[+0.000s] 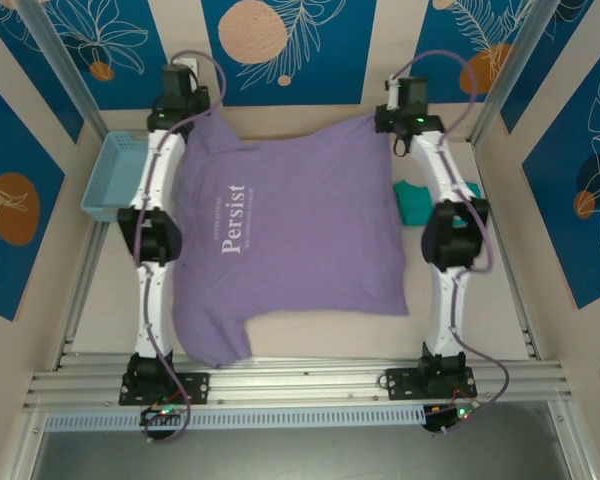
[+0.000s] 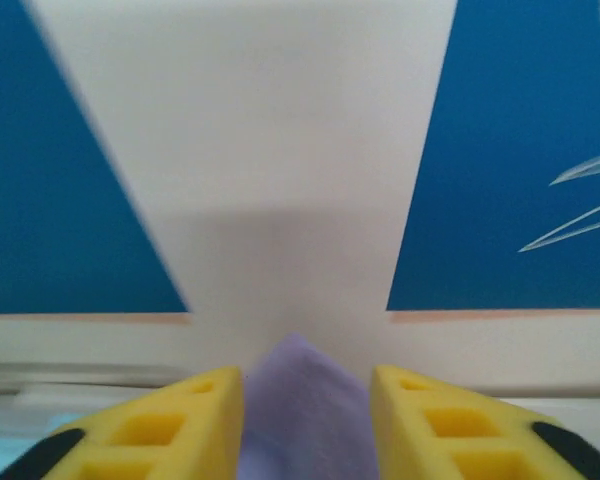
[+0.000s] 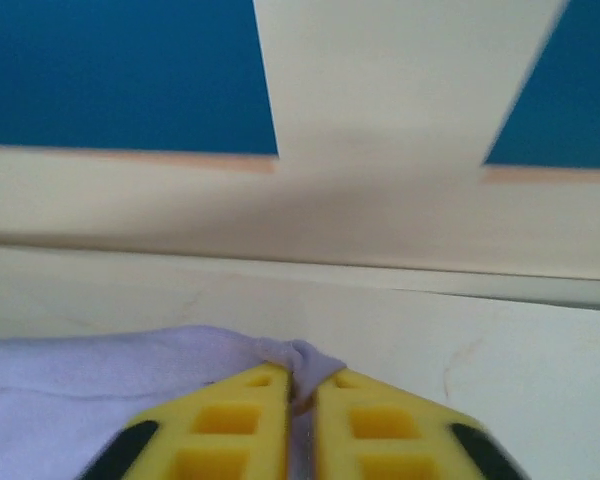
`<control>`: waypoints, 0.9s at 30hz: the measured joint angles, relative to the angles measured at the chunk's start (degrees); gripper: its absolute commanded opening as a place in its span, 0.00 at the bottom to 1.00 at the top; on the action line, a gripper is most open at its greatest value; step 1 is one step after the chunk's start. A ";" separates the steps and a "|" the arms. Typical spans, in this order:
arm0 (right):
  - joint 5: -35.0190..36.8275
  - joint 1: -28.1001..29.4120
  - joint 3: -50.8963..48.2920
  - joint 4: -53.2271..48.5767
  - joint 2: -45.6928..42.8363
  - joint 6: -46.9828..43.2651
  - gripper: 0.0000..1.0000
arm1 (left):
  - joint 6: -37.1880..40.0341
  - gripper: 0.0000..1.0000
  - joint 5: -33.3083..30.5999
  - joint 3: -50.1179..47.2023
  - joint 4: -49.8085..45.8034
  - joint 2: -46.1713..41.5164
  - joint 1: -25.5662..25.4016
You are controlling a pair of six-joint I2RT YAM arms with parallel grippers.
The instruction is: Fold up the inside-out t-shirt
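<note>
Your left gripper (image 2: 305, 385) stands with its yellow fingers (image 2: 195, 410) partway apart, and a peak of the inside-out t-shirt (image 1: 310, 230) rises loosely in the gap between them, not pinched. Your right gripper (image 3: 302, 378) is narrowed to a slit, with a bunched corner of the lavender cloth caught at its tips. From above, each tool sits at a far corner of the shirt, and the rest lies spread on the table (image 1: 330, 335) behind them, toward the arm bases. A light blue basket (image 1: 110, 178) lies outboard of the left arm. A teal garment (image 1: 413, 203) sits beside the right arm, behind its gripper.
</note>
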 measured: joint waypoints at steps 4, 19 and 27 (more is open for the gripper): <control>1.77 0.48 10.32 -7.63 12.39 0.59 0.42 | -2.80 0.61 2.75 -5.55 -1.33 4.94 0.00; -4.17 5.09 -67.52 -10.69 -46.07 15.47 0.53 | -28.41 0.69 17.79 -99.76 26.38 -67.76 -1.51; -5.75 5.62 -84.02 -14.38 -46.34 23.17 0.48 | -28.02 0.69 14.58 -116.74 13.94 -85.37 -4.33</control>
